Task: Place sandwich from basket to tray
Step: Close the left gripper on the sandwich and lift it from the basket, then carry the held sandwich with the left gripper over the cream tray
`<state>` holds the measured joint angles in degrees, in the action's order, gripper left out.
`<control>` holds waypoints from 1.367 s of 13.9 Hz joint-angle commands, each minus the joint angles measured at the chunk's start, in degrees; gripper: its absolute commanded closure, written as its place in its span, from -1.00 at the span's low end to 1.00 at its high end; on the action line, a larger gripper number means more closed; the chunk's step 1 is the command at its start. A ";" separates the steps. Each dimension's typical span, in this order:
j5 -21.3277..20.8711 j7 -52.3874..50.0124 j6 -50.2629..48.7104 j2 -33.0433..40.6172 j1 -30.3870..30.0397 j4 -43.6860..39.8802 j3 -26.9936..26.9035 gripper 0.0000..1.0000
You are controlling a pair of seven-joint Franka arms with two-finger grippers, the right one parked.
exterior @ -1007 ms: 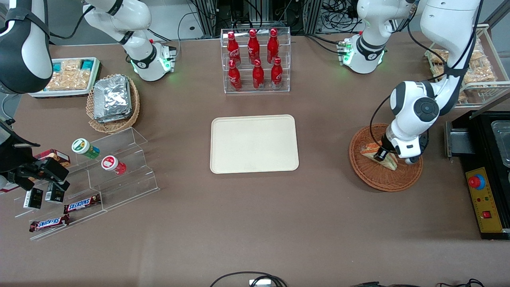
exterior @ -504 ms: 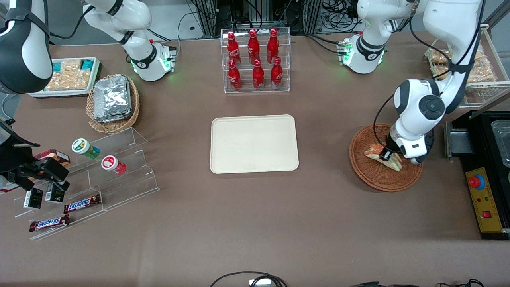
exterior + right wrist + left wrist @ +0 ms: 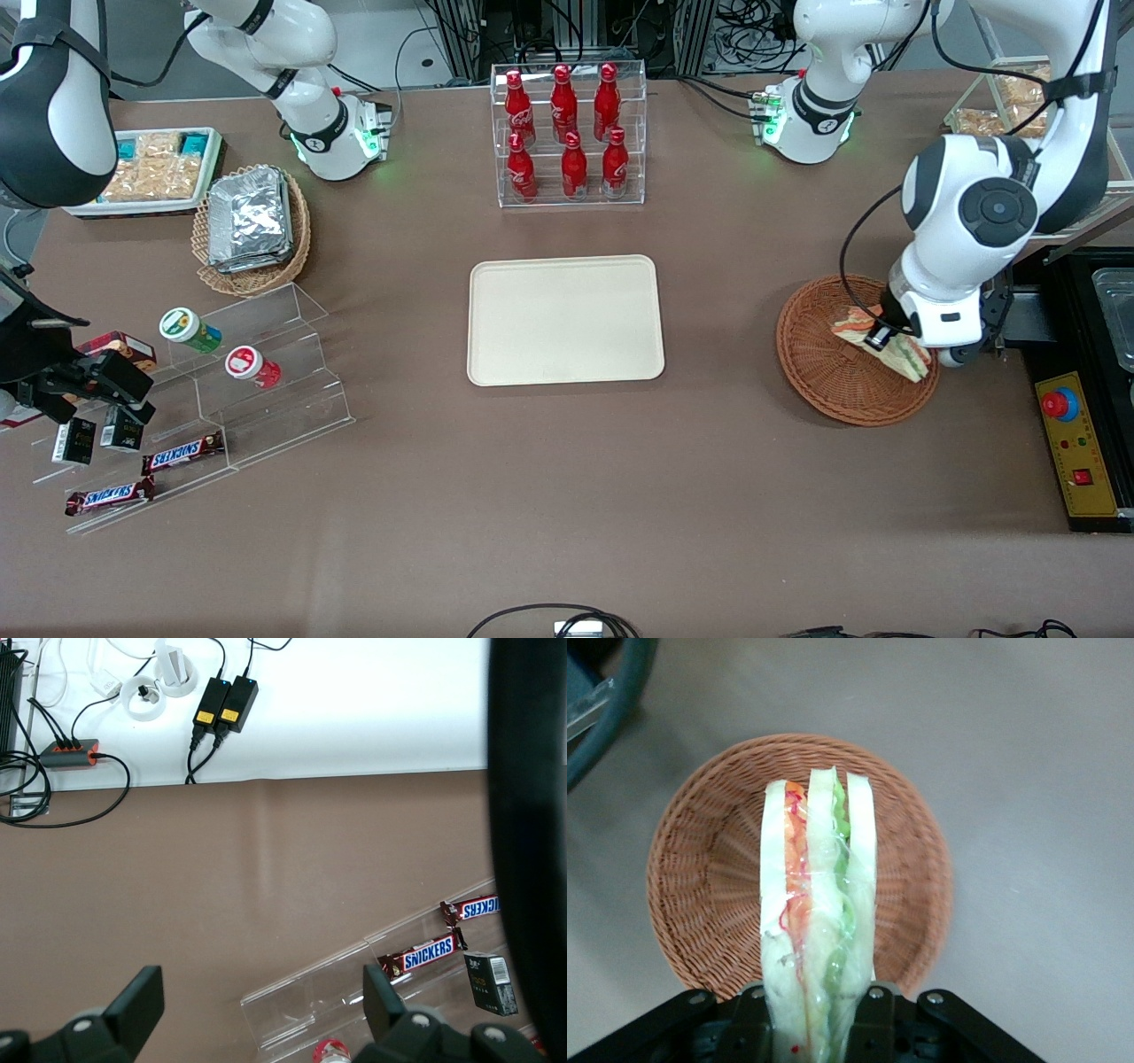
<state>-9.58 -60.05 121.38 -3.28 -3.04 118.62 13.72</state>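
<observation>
The sandwich (image 3: 902, 354), a wrapped wedge of pale bread with orange-red and green layers, is held in my left gripper (image 3: 880, 338), above the reddish-brown wicker basket (image 3: 828, 377). In the left wrist view the sandwich (image 3: 817, 904) hangs clear of the basket (image 3: 700, 895) below it, with my gripper (image 3: 811, 1028) shut on its wide end and a black finger (image 3: 873, 1023) pressing each side. The cream-beige tray (image 3: 565, 320) lies flat at the table's middle, toward the parked arm from the basket, with nothing on it.
A clear rack of red bottles (image 3: 567, 133) stands farther from the front camera than the tray. A black machine with a yellow control panel (image 3: 1081, 443) sits beside the basket at the working arm's end. A tan basket of foil packets (image 3: 252, 226) and an acrylic snack stand (image 3: 221, 390) lie toward the parked arm's end.
My left gripper has lifted the sandwich up out of the basket, and it has drifted toward the black machine. The arm's wrist now appears higher and larger.
</observation>
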 commanded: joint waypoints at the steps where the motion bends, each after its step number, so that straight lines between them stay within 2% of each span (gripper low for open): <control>1: 0.08 0.81 -2.29 -1.82 0.31 -4.27 5.76 1.00; 7: -0.88 0.99 -2.38 -6.48 1.80 -8.84 17.82 1.00; 11: -1.14 5.55 -2.82 -9.10 10.31 -8.40 18.00 1.00; 15: -4.30 6.00 -2.38 -13.76 16.73 -8.40 18.09 1.00; 17: -7.55 5.65 -1.33 -16.66 20.25 -8.32 18.09 1.00; 19: -8.17 5.65 -0.01 -19.56 22.62 -8.31 18.00 1.00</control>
<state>-16.10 -54.99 120.61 -19.65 17.23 111.75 32.25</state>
